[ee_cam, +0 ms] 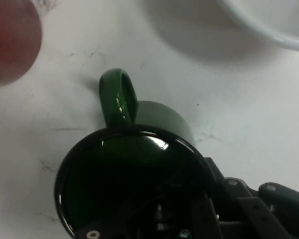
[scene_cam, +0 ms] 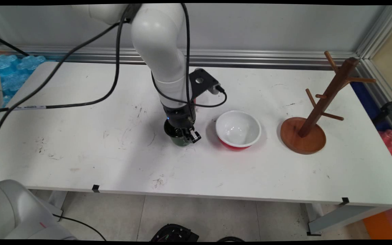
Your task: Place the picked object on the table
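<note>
The gripper [scene_cam: 185, 134] is down at a dark green mug [scene_cam: 177, 137], one finger inside its rim. Whether it has clamped the wall, I cannot tell. The mug stands on the table [scene_cam: 80, 153], a red-and-white bowl [scene_cam: 238, 130] just beside.

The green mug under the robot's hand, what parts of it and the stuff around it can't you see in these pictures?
- Main view: most of the green mug is hidden behind the gripper.
- Hand view: the mug's lower rim runs off the bottom edge, behind the black linkage.
- Hand view: the red thing at top left is cut off and blurry.
- Hand view: only the bowl's white rim shows.
</note>
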Robot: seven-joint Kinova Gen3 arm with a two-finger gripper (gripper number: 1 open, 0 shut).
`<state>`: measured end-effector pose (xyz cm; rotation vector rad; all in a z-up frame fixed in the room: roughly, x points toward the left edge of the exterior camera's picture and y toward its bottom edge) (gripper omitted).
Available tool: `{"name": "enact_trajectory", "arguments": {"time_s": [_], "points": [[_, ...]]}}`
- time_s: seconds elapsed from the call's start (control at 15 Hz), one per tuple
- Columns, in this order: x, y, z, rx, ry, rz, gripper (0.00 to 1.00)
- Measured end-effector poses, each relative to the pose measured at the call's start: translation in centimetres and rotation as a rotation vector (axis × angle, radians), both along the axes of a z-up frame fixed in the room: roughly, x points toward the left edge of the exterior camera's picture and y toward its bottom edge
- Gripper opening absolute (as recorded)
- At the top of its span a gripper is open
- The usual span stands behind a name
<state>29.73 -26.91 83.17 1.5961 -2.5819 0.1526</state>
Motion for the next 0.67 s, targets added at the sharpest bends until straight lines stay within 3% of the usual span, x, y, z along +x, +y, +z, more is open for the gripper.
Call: {"name": "enact_trajectory", "arguments": {"time_s": [0.33, 0.4, 0.67], "points": [[-0.3, -0.2, -1.3, 0.029, -0.014, -0.005, 0.00], [-0.4, -0.2, -1.5, 0.032, -0.015, -0.007, 1.00], [-0.6, -0.6, -2.0, 0.035, -0.013, -0.015, 1.00]]}}
